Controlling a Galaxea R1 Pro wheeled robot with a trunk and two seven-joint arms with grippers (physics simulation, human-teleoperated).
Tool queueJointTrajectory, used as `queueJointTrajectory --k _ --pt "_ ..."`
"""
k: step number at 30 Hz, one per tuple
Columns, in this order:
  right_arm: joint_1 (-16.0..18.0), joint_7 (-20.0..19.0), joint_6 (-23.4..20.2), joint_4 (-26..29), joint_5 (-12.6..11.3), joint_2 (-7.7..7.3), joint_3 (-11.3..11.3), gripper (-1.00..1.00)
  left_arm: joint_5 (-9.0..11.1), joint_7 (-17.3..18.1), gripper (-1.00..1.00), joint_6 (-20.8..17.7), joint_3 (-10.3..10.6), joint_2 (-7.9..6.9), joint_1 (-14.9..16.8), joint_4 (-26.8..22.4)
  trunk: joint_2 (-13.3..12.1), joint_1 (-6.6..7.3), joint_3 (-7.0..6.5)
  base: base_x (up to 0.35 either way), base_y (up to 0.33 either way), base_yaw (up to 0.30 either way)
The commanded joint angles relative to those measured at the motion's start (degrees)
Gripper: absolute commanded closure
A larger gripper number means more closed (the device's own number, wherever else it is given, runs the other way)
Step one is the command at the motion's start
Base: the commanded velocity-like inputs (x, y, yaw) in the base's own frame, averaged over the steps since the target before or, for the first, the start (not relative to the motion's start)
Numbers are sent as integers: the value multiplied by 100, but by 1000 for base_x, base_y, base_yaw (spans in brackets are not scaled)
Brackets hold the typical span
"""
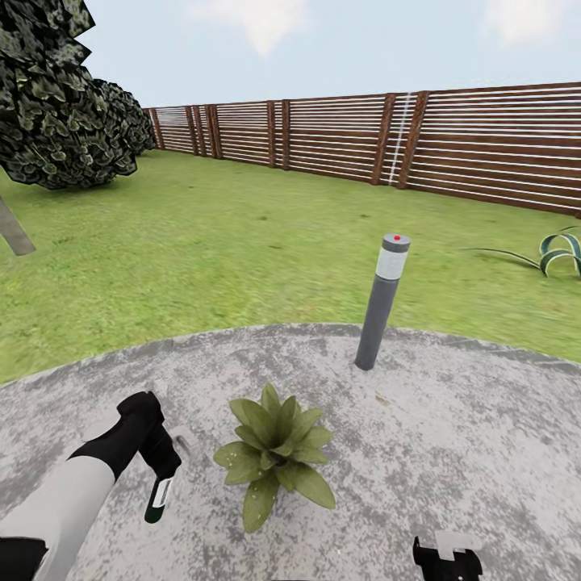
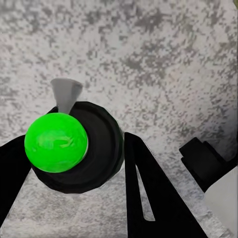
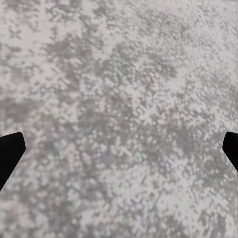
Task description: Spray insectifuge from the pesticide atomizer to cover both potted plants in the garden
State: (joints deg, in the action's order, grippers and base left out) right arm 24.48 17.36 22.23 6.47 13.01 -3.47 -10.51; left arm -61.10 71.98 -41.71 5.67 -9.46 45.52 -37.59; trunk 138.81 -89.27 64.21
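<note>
Pesticide atomizer, the slim dark-green bottle with a white label [image 1: 159, 499], is hanging from my left gripper [image 1: 164, 461], whose black fingers [image 2: 148, 198] are closing on either side of its black spray head. From my left wrist camera I am looking down on the bottle end-on: a bright green disc [image 2: 56, 142] sitting in a black ring, with the grey mottled paving [image 2: 163, 64] beneath. I cannot make out the red tip.

Just beside the bottle, the potted plant with broad pointed green leaves [image 1: 275, 453] is sitting on the paving, its leaves hiding the pot. Beyond it, the tall grey bollard lamp with a red dot on top [image 1: 381, 300] is standing upright near the paving's edge.

My right gripper [image 1: 446, 558] is showing at the bottom edge, cut off; its dark fingertips [image 3: 10, 154] are sitting far apart with nothing between them.

Farther out, the green lawn [image 1: 242, 242] is running to the brown slatted wooden fence [image 1: 452, 141]. A dark leafy tree [image 1: 56, 113] and a striped agave [image 1: 561, 252] are both being cropped by the frame.
</note>
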Motion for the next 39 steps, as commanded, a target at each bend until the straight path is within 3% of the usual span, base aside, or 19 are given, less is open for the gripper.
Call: queueJointTrajectory --k 1,6,8,12,19,23,27,29,34,39 --pt "4 14 11 -6 61 5 -46 -100 -9 -36 100 -47 22 0 -3 -1 2 1 5 10 10 0" --pt "4 -22 -7 -11 53 6 -48 -100 36 -420 100 -32 25 41 -18 63 2 1 5 3 3 0" --pt "4 -119 -16 -6 44 53 -48 -100 55 -598 100 -19 22 154 -205 72 2 1 5 59 37 0" --pt "4 -136 -16 -14 39 7 -57 -100 54 -667 100 -14 23 316 -301 55 2 1 5 176 140 0" --pt "4 -120 -17 14 12 66 -96 -100 38 -694 100 11 22 261 -446 35 2 1 23 6 5 -14" --pt "4 -121 -17 21 15 62 -335 -100 36 -706 100 99 15 213 -472 71 2 1 57 0 0 -61" --pt "4 -118 -10 21 17 65 -405 -100 38 -810 100 228 7 214 -470 9 2 1 72 0 0 -11" --pt "4 -118 -11 21 17 65 -407 -100 43 -764 100 231 18 221 -449 -4 2 1 73 0 0 -1" --pt "4 -118 -9 29 17 58 -408 -100 -50 -114 100 213 70 290 -376 -18 2 1 73 -163 -141 0" --pt "4 -115 -9 30 17 57 -408 -100 -74 2 100 188 82 310 -360 -28 2 1 73 -92 -235 125"
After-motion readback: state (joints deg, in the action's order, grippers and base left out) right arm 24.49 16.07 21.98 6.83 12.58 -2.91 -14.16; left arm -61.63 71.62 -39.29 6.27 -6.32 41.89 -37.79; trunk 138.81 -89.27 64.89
